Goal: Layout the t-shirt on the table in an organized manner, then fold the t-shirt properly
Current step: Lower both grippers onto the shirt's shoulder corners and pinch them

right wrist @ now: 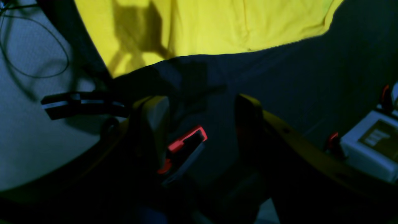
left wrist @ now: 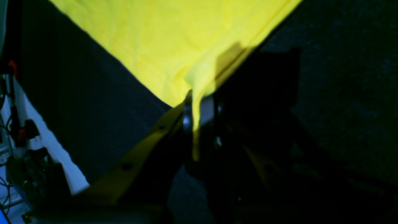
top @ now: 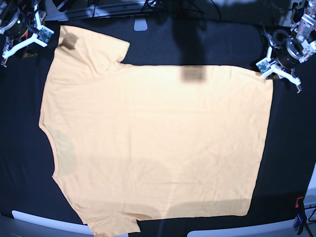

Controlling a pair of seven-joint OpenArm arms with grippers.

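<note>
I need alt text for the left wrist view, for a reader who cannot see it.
The left tool is shut on a corner of the t-shirt, which looks bright yellow in this dim view and fills the upper middle. Around it lies the table, covered in black cloth.

Base overhead, facing down; 2 wrist views close, all sharing t-shirt [top: 153, 143].

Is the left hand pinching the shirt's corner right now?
Yes, in the left wrist view the left hand is shut on a corner of the t-shirt, cloth running between its fingers.
</note>
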